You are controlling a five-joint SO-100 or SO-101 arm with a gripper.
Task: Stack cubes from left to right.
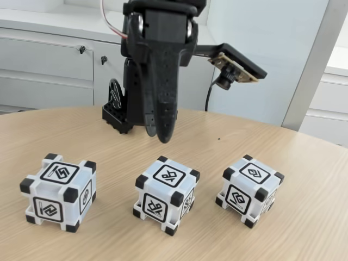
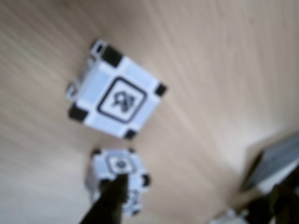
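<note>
No stacking is done: three cubes [image 1: 58, 191] [image 1: 166, 194] [image 1: 249, 190] are apart; the gripper [image 1: 163, 136] is seen open, empty

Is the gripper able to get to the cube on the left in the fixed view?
Probably yes. The gripper hangs above the table behind the middle cube, and the left cube stands apart from it with nothing on top.

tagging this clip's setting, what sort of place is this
Probably an office or lab. A round wooden table holds three cubes, pale cabinets with drawers line the wall behind, and a small robot arm's tool hangs above.
</note>
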